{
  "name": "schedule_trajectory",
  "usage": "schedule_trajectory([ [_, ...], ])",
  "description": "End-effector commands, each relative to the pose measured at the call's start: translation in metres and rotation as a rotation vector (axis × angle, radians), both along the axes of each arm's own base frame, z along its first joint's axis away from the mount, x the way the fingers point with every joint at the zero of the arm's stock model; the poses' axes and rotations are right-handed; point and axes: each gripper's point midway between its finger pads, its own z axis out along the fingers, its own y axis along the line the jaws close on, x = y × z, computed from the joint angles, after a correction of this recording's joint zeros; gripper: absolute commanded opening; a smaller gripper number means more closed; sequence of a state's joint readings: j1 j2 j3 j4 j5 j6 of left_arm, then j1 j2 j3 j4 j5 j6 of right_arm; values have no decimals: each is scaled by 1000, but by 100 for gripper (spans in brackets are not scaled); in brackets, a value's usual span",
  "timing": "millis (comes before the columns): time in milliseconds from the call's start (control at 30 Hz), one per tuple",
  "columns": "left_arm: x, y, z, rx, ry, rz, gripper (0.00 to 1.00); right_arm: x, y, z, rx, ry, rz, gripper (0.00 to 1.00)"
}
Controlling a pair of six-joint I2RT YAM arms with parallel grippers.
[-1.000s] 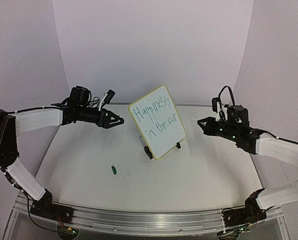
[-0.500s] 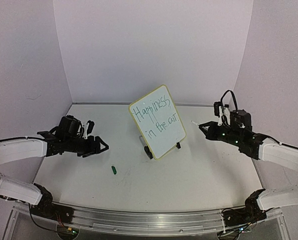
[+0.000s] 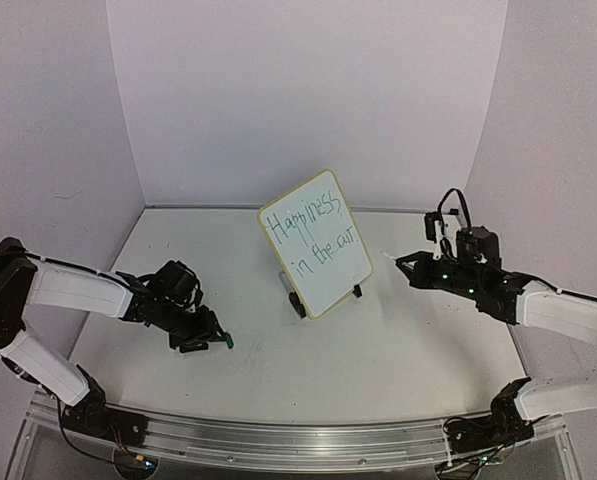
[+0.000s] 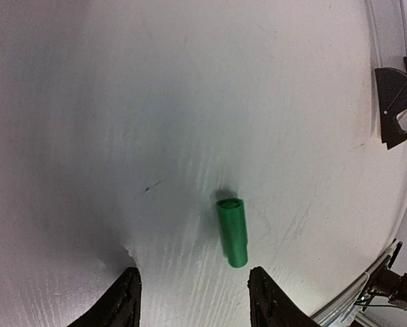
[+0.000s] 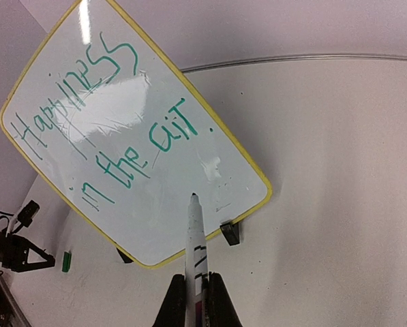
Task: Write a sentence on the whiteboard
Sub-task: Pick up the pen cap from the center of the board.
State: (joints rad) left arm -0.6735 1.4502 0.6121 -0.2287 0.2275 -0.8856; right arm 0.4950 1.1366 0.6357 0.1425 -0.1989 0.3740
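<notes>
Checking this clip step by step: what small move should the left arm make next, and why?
Probably ease the left gripper down around the cap. Its jaws stand open just short of the cap lying on the table, and the marker in the right gripper is uncapped.

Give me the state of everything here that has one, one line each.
whiteboard: propped up, tilted, written on.
sentence: two green lines written.
marker: uncapped, held, tip off the whiteboard.
cap: off, lying on the table.
left gripper: jaws open, low by the cap.
right gripper: jaws shut on the marker.
</notes>
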Motion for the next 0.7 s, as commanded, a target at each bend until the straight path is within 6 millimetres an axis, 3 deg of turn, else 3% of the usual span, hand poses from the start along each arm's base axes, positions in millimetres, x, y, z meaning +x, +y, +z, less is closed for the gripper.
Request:
schedule_trajectory([
  [0,20,-23,11,-29,-30,26,51,1,4,1,20,-18,-1,0],
  [167,19,-30,0,5,0,22,47,0,6,-7,21,-11,7,0],
  [667,22,-13,-21,190,7,12,29,-6,9,-15,22,-3,35,0],
])
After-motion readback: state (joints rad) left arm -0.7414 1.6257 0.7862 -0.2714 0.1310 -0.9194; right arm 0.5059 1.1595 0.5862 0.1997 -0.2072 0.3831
